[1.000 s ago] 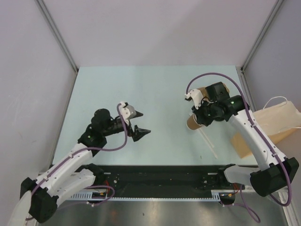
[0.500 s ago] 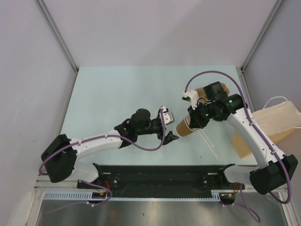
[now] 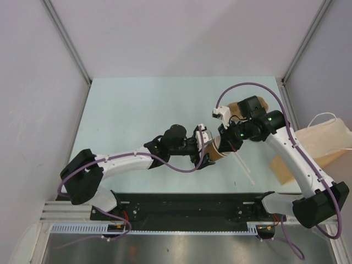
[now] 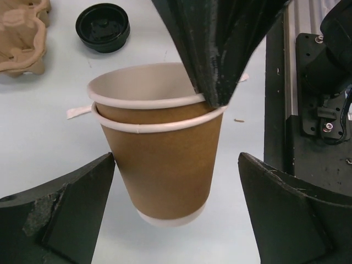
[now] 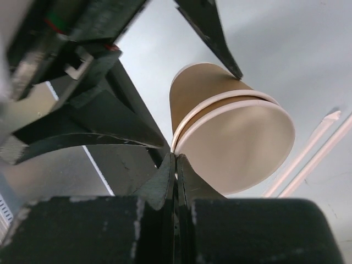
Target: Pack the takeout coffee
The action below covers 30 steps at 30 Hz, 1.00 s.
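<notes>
Table (image 3: 137,104): pale surface between grey walls, both arm bases at its near edge.
Left arm (image 3: 126,162): stretched low from the near left corner toward the middle of the table.
Left gripper (image 3: 207,148): spread wide, one finger (image 4: 66,214) on each side of the cup wall. The tips sit just beside the paper, and contact cannot be made out.
Nested cups (image 4: 159,159): two kraft-brown paper cups, one pushed inside the other so both white rims show, open and lidless. They are at mid-table, between the two grippers. In the left wrist view they hang mouth-up from the pinched rim, and the base seems clear of the table.
Right gripper (image 5: 175,158): closed tight on the rims of the nested cups, fingers pressed together with the paper edge between them. It reaches in from the right.
Straws (image 3: 246,169): two thin white sticks flat on the table, near side of the cups, pointing toward the near right.
Lid (image 4: 102,26): round, black, lying on the table beyond the cups, just beside the carrier.
Carrier (image 3: 237,107): flat brown moulded cardboard, partly hidden under the right arm.
Bag (image 3: 324,146): brown paper with white handles, at the right edge of the table, well apart from the cups.
</notes>
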{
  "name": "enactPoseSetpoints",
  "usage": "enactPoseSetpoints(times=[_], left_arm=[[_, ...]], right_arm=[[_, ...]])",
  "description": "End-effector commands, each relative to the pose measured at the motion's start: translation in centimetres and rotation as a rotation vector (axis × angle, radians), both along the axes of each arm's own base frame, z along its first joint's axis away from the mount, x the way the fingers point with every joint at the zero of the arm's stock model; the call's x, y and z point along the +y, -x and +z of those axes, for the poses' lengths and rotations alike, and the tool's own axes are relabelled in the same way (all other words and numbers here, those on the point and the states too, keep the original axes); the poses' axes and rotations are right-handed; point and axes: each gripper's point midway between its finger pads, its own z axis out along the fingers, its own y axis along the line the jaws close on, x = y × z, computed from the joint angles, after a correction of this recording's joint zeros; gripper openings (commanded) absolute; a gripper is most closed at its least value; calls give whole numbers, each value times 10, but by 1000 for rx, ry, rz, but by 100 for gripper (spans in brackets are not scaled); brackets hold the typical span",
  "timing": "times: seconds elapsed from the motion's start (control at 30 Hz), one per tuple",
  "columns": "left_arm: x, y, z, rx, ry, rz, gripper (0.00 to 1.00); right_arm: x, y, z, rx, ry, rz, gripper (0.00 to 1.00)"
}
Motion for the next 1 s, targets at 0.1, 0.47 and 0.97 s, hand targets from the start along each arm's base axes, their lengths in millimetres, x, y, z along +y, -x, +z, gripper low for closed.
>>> enactPoseSetpoints(times=[0.1,0.47,0.97], left_arm=[[-15,-1,12,24,31,-12,100],[-12,2,1,49,-8,-19,76],[22,15,-36,87,-111,10,63]], right_arm=[[10,8,32,-35,-93,39,0],[10,3,40,-49,-108,25,0],[-7,-16,68,-137,-116,-43,0]])
